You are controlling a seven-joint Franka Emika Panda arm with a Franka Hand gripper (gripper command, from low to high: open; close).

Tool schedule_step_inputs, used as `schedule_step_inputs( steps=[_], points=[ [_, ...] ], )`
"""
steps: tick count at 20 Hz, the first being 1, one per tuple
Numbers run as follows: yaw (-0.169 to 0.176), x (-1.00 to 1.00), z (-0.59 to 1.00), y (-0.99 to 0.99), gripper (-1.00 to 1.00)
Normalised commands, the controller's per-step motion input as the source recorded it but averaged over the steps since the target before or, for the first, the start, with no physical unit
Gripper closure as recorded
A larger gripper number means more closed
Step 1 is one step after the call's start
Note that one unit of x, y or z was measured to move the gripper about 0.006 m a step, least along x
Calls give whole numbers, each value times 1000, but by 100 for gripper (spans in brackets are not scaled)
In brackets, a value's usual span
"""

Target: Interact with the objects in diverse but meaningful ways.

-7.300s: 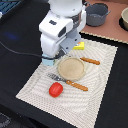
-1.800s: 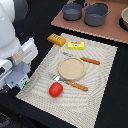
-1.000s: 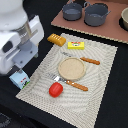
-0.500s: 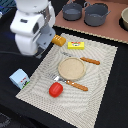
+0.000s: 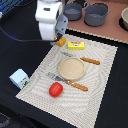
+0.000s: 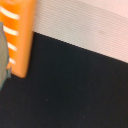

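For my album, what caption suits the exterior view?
White robot arm hovering above the orange ridged block beside a flat yellow box.

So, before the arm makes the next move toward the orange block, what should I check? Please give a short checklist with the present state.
1. Orange block is in the wrist view: ok, it lies at the edge of the mat, partly on the dark table.
2. Pincer open or shut: part open.
3. Pincer is empty: cannot tell.
4. Yellow box is apart from the orange block: ok, a gap shows between them.
5. Blue carton stands off the mat, away from the arm: ok.
6. Tomato and plate are away from the arm: ok.
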Motion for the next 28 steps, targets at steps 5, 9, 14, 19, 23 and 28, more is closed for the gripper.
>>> schedule_step_inputs(
  steps=[5, 9, 14, 19, 23, 28],
  points=[
    [-48, -114, -257, 510, -100],
    [-27, -191, -240, 99, -100],
    [-26, -134, -345, 0, -100],
    [-16, -191, -508, 38, -100],
    [-36, -236, -548, 289, -100],
    [-38, -259, -569, 349, -100]
  ],
)
